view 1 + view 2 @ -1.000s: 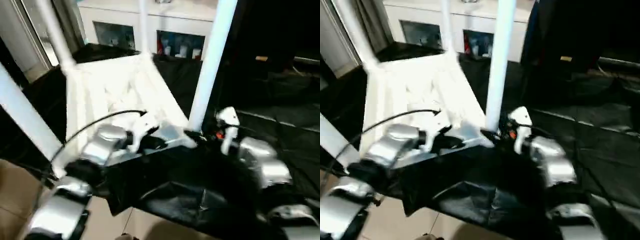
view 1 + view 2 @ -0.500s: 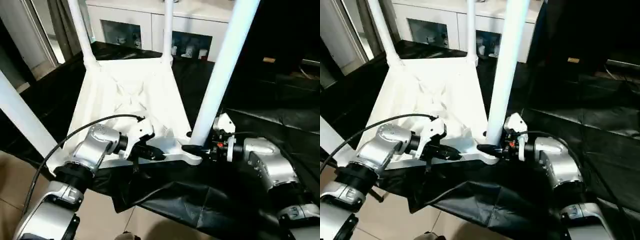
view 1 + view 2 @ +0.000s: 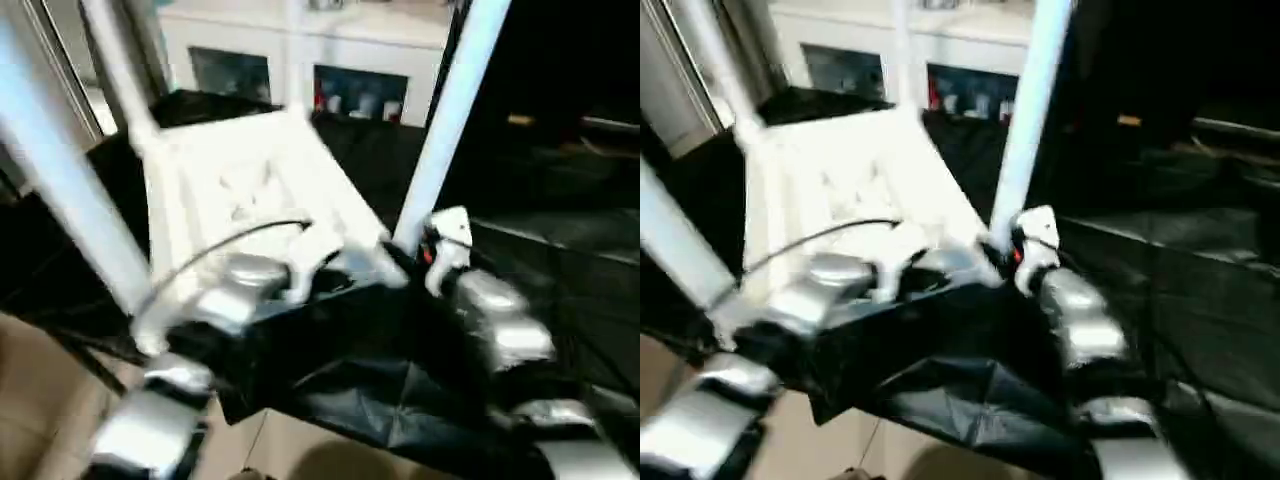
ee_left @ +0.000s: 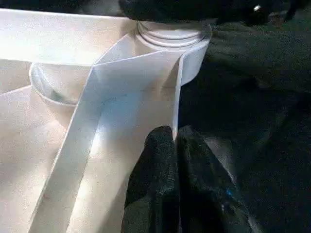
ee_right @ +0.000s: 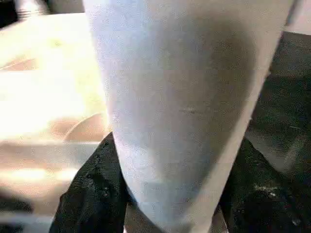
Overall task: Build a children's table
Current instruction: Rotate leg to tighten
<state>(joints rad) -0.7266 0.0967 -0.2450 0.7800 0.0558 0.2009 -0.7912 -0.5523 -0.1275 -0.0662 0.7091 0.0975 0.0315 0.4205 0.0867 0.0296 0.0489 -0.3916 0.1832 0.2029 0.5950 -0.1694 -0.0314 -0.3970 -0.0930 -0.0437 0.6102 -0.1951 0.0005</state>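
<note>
Right gripper (image 5: 165, 213) is closing in on the near leg (image 3: 455, 110) compared with a second ago, fingers now flanking its base on both sides; I'm reading that as a grip on the leg. Table top looks skewed versus half a second ago, though the head camera is moving too, so part of that may be view shift.

Left gripper (image 4: 175, 160) is pinched shut on the thin rim wall of the children's table (image 3: 240, 180), right beside the near corner socket (image 4: 170, 36).

Risks, as I'm judging them: the left pinch is sitting on a thin edge, so any twist from the right arm could be peeling it off. Leg may be going in cocked and jamming.

Table is lying upside down on the black-covered desk (image 3: 520, 260), near edge at the grippers, far legs rising toward the white cabinet (image 3: 360, 60).
</note>
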